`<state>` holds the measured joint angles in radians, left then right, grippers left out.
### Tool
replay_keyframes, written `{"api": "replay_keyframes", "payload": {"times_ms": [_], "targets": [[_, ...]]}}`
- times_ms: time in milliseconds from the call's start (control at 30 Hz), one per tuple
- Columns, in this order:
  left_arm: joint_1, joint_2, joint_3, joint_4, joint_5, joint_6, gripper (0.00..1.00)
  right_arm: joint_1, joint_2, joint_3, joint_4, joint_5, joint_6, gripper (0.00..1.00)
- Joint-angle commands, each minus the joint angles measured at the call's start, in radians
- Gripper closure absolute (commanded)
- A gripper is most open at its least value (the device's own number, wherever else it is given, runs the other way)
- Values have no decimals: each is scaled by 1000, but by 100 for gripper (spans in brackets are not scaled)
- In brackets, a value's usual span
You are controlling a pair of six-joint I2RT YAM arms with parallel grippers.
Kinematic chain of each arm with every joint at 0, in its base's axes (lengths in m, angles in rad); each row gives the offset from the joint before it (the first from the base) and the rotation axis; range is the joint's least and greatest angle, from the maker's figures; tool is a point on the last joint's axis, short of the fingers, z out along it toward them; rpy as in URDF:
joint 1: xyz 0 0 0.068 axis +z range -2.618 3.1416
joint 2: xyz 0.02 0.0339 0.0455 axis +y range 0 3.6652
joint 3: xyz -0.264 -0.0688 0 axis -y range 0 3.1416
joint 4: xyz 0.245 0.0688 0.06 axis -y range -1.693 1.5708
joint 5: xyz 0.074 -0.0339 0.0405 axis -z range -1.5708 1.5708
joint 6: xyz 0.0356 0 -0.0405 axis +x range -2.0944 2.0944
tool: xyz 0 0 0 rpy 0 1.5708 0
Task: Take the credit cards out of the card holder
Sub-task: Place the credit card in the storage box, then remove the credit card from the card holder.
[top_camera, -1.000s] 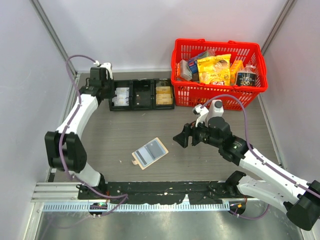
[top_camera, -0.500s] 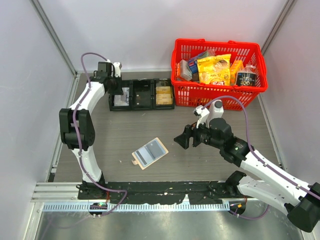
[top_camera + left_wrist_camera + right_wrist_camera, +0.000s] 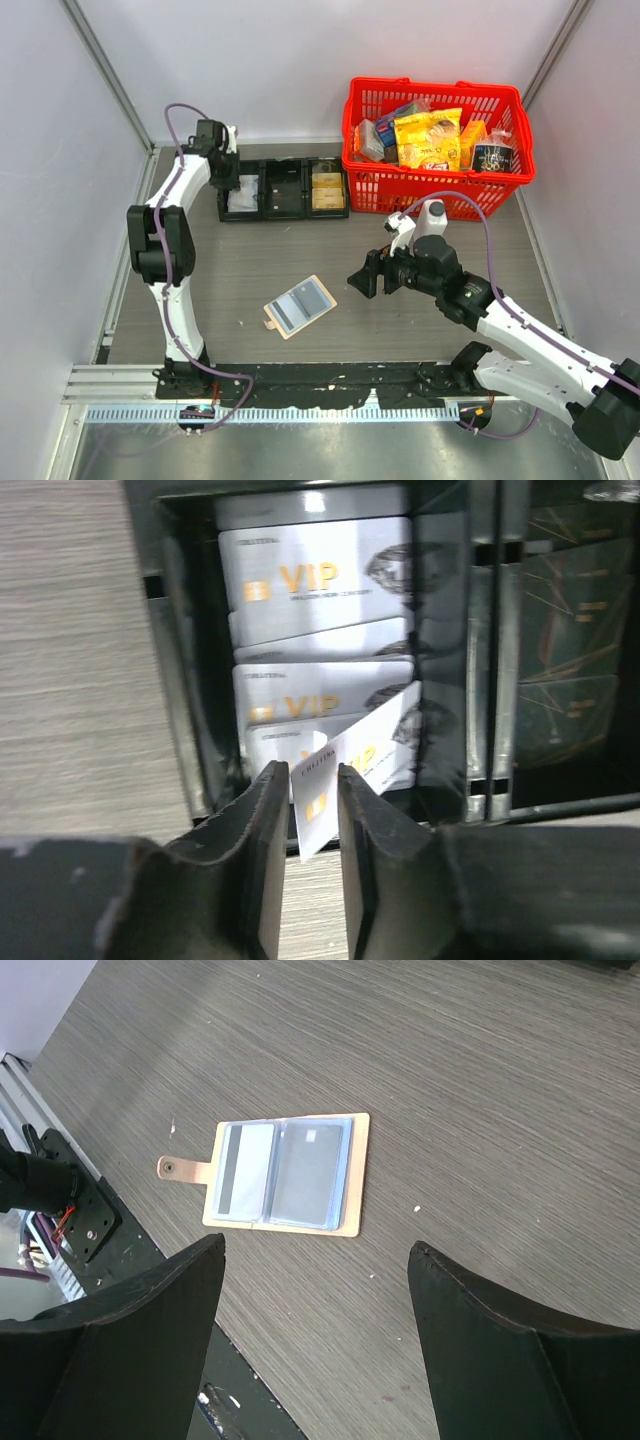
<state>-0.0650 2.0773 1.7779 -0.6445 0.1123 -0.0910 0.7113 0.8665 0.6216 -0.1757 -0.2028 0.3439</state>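
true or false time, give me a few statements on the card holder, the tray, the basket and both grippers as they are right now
1. The card holder lies open on the table. True.
2. The right gripper is clamped on the card holder. False: it is open, apart from it and holds nothing.
3. The left gripper is at the leftmost compartment of the black tray, with a white card tilted between its fingers. True.
4. The red basket is empty. False: it holds packets.
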Motion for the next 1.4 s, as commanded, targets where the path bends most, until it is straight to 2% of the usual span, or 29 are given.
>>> {"api": "replay_keyframes", "payload": {"times_ms": [0,167,333,467,567,667,733,767,933,1100,1367], "targets": [[-5,-31,87,-41,-174,14,69,-1,0,30,13,23,-5,22],[-76,-94,146,-75,-287,2,65,-3,26,53,-13,51,10,22],[-183,-236,115,-135,-434,-114,62,-1,98,104,-63,86,41,22],[-288,-393,-42,-167,-493,-242,56,14,175,145,-87,114,61,23],[-372,-540,-197,-161,-513,-329,39,34,210,174,-94,146,78,25],[-433,-676,-339,-172,-499,-426,37,69,271,196,-119,193,102,29],[-459,-765,-452,-169,-464,-489,20,108,313,214,-134,260,113,32],[-478,-810,-500,-172,-459,-531,19,140,331,228,-140,291,115,32],[-545,-977,-767,-107,-367,-680,21,269,486,308,-197,422,151,35],[-591,-1054,-992,-37,-336,-774,26,359,640,398,-238,494,210,41],[-625,-1063,-1158,57,-274,-825,31,398,762,457,-262,566,271,42]]}}
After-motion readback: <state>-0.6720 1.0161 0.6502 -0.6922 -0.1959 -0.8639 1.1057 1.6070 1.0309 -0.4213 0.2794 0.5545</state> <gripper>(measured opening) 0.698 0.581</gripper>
